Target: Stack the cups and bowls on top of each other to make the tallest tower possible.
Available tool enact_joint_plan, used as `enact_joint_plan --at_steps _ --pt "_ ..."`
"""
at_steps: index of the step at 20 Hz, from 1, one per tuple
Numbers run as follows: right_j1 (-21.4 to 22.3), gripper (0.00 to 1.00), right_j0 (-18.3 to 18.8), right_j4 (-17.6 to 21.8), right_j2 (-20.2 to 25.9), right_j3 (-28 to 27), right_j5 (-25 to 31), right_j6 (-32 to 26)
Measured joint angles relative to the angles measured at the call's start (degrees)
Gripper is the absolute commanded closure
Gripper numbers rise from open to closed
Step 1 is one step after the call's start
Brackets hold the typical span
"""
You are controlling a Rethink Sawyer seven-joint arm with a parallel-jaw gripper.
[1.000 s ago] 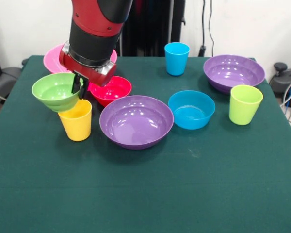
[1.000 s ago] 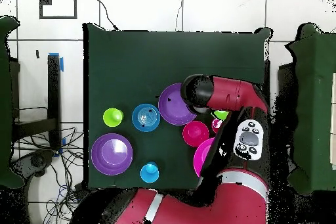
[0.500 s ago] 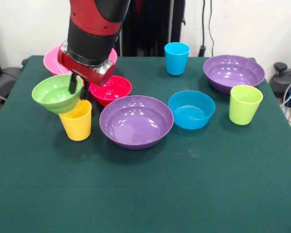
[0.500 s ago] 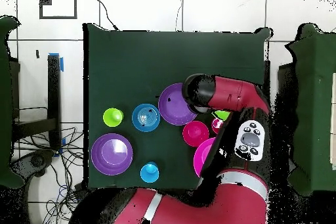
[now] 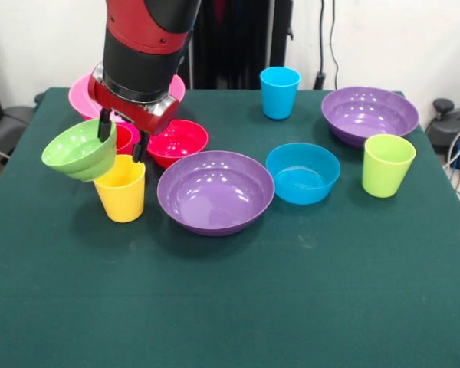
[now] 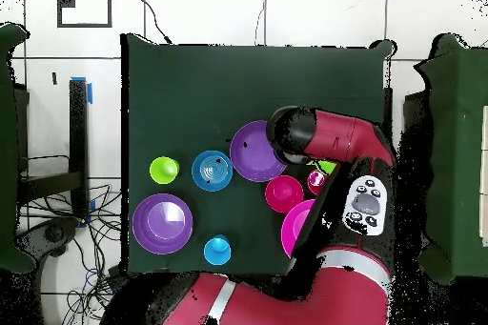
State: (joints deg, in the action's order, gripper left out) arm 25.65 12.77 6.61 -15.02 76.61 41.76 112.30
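- Gripper [image 5: 113, 136]: in the front view I see its dark fingers [image 5: 104, 125] open, one at the rim of the green bowl [image 5: 78, 150] and one apart from it.
- Green bowl: clear of the table [image 5: 230, 307] and tilted, its mouth turned up and to the left; it is just above and partly in front of the yellow cup [image 5: 122, 188].
- Yellow cup: stands upright on the table, near the closer purple bowl [image 5: 215, 192].
- Red cup [image 5: 123, 137]: I see only its rim behind the gripper, beside the red bowl [image 5: 176, 141]; the pink bowl [image 5: 83, 92] lies behind the arm [image 5: 144, 46].
- Blue bowl [image 5: 302, 173]: just beside the closer purple bowl, with the lime green cup [image 5: 387, 165] to its other side.
- Blue cup [image 5: 280, 92] and second purple bowl [image 5: 369, 114]: at the table's far side, apart from each other.
- Overhead view: the arm [image 6: 334, 140] covers the gripper, and only a green sliver [image 6: 326, 166] of the green bowl shows.
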Motion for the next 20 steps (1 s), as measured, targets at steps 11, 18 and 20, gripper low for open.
enact_joint_plan --at_steps 11,18,20 --pt "0.00 0.00 0.00 -0.41 -0.19 0.00 0.00 0.00" --pt "0.00 1.00 0.00 -0.51 -0.34 0.00 -0.44 0.00" --pt "0.00 1.00 -0.01 -0.58 -0.36 0.00 -0.48 0.00"
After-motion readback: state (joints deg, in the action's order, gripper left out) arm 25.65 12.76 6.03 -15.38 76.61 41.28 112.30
